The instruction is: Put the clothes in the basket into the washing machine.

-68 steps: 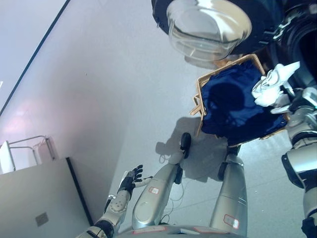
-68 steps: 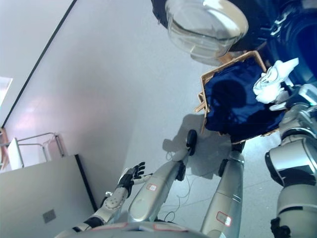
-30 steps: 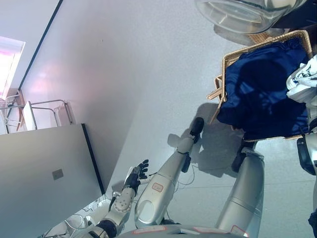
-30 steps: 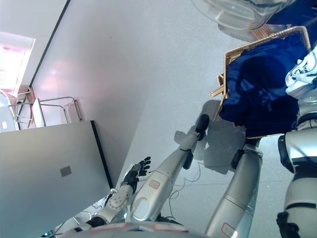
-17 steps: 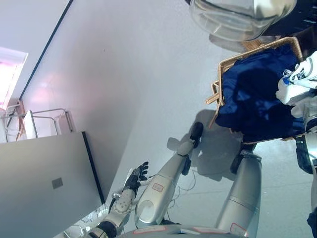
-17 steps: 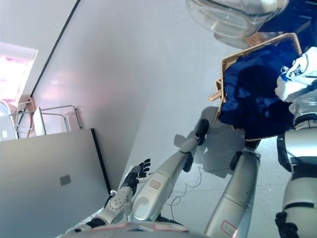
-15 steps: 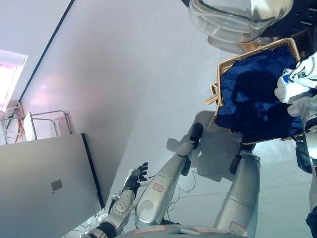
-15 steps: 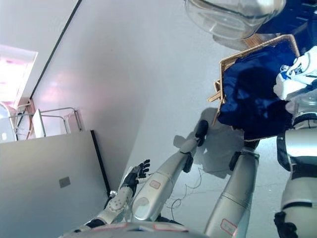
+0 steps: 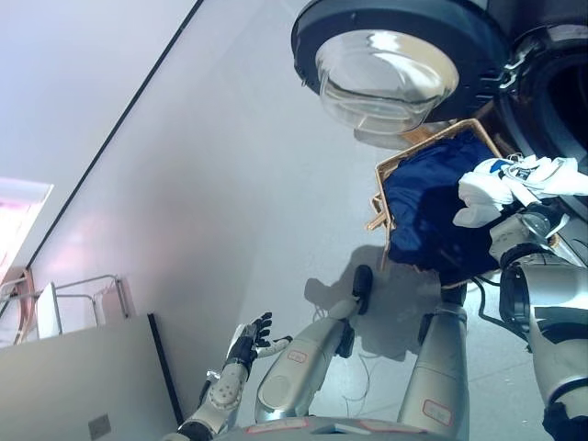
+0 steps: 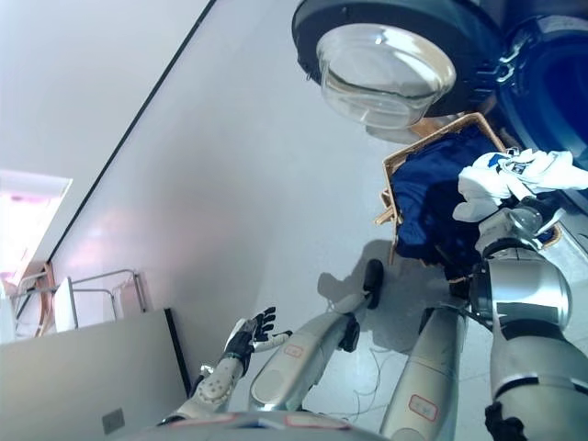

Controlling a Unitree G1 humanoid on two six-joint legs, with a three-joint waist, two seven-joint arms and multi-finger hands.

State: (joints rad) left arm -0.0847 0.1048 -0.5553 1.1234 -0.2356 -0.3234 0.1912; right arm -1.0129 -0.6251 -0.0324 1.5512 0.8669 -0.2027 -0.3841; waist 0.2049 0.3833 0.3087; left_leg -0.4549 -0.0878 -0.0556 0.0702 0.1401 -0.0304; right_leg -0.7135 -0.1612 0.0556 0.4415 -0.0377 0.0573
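Observation:
A wicker basket [image 9: 379, 176] stands on the floor below the washing machine's open round glass door [image 9: 390, 60]. Dark blue cloth [image 9: 424, 209] fills the basket. My right hand [image 9: 536, 220] is raised over the basket's right side, shut on a bunched white garment [image 9: 501, 181] with a small blue mark. The garment hangs between the basket and the dark drum opening [image 10: 551, 78] at the upper right. Most of that hand's fingers are covered by the cloth. My left hand [image 9: 246, 338] is open and idle at the lower left, far from the basket.
A grey cabinet panel [image 9: 78, 390] fills the lower left corner, with a metal rack [image 9: 78, 294] behind it. A wall with a dark base line [image 9: 119, 138] runs along the left. Grey floor lies between the cabinet and the basket.
The camera has swung, bringing the door and drum opening into fuller view. My right hand has carried the white garment up toward the drum opening. The left hand stays as it was.

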